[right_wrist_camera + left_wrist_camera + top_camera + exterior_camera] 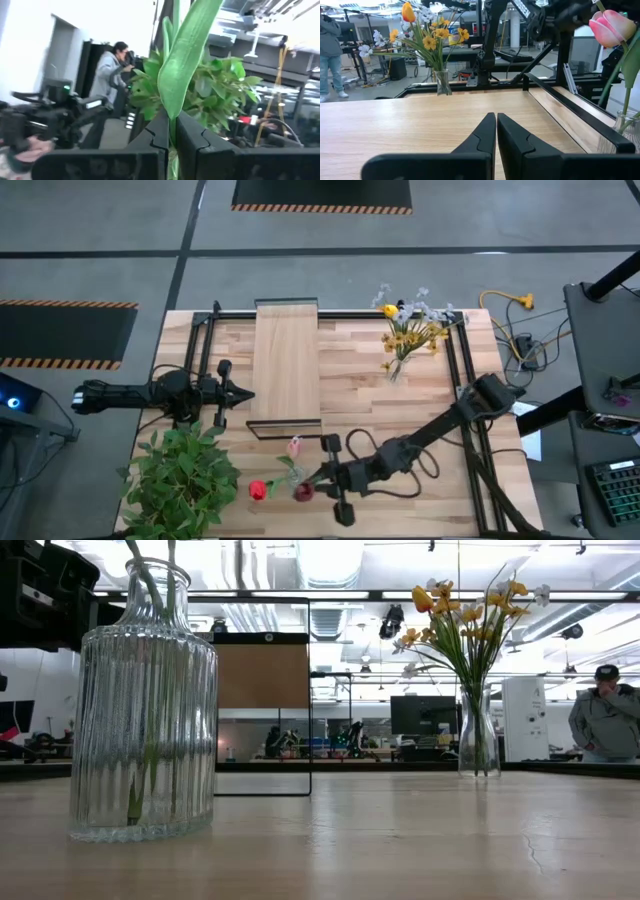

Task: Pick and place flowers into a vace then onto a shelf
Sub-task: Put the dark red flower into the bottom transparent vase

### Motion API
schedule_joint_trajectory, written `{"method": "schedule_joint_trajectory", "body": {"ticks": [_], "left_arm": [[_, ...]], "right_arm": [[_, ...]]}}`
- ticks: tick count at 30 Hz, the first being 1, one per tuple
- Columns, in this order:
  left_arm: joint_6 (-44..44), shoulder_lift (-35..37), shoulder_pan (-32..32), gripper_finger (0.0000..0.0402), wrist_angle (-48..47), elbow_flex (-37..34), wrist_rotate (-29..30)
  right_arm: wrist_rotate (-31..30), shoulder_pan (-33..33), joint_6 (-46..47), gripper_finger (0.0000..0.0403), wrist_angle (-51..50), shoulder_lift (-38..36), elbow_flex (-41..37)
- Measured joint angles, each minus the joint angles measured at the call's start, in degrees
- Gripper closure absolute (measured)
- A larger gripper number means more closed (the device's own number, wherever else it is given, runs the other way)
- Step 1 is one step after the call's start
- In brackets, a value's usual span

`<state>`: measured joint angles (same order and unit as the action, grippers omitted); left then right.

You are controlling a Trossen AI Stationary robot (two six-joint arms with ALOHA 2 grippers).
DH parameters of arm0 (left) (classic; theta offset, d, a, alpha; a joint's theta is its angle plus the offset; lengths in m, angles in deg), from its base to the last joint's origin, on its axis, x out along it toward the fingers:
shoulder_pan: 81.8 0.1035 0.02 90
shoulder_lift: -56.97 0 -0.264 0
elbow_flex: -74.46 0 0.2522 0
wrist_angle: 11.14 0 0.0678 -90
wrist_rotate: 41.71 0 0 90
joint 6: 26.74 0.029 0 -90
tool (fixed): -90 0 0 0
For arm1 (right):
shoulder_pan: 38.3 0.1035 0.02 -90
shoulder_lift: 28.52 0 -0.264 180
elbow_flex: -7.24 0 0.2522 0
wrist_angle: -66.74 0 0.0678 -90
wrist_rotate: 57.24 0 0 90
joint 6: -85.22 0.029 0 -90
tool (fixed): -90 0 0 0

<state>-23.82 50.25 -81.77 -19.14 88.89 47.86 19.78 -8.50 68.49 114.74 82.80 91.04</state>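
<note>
High view, shelf: the shelf (286, 360), a light-wood board on a black frame, lies at about 12 o'clock from the table's (350, 390) middle.
High view, left gripper (243, 393): just off the board's left edge at 9 o'clock, fingers pressed together, holding nothing.
High view, right gripper (313, 478): near the table's front edge at 6 o'clock, over a red tulip (303, 492), with a pink tulip (294, 446) and a second red tulip (258, 490) close beside; the vase under them cannot be made out here.
High view, around: a bushy plant (182, 472) at 8 o'clock; a bunch of yellow and pale flowers (412, 330) at 1 o'clock.
Low view only: a ribbed glass vase (145, 700) stands upright on the table with green stems inside; the far bunch sits in a slim glass vase (478, 730).
Low view, room: a workshop hall with monitors; a person (604, 720) at 3 o'clock.
Left wrist view: fingers (480, 137) shut flat together; the pink tulip shows close, and the shelf frame's black rail (575, 114) runs alongside.
Right wrist view only: fingers (157, 132) pinch a broad green leaf (187, 55) and stem; the bushy plant fills the space behind, and a second person (111, 75) stands beyond.
</note>
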Motion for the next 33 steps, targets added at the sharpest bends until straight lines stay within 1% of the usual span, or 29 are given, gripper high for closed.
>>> {"method": "schedule_joint_trajectory", "body": {"ticks": [3, 9, 21, 29, 33], "left_arm": [[0.0, 0.0, 0.0, 0.0402, 0.0, 0.0, 0.0], [0.0, 0.0, 0.0, 0.0402, -0.1, 0.0, 0.0], [0.0, 0.0, 0.0, 0.0402, -0.5, 0.0, 0.0], [0.0, 0.0, 0.0, 0.0402, -0.5, 0.0, 0.0], [0.0, 0.0, 0.0, 0.0402, -0.4, 0.0, 0.0]], "right_arm": [[-0.6, -0.4, -1.7, 0.0394, 0.9, 3.0, 3.4], [-0.6, -0.8, -4.0, 0.0394, 1.1, 5.9, 8.5], [-0.7, -2.5, 7.4, 0.0394, 1.1, 6.1, 8.2], [-0.7, -2.5, 7.8, 0.0394, 1.2, 6.2, 7.5], [-1.1, -2.5, 8.4, 0.0394, 2.2, 8.1, 7.4]]}}
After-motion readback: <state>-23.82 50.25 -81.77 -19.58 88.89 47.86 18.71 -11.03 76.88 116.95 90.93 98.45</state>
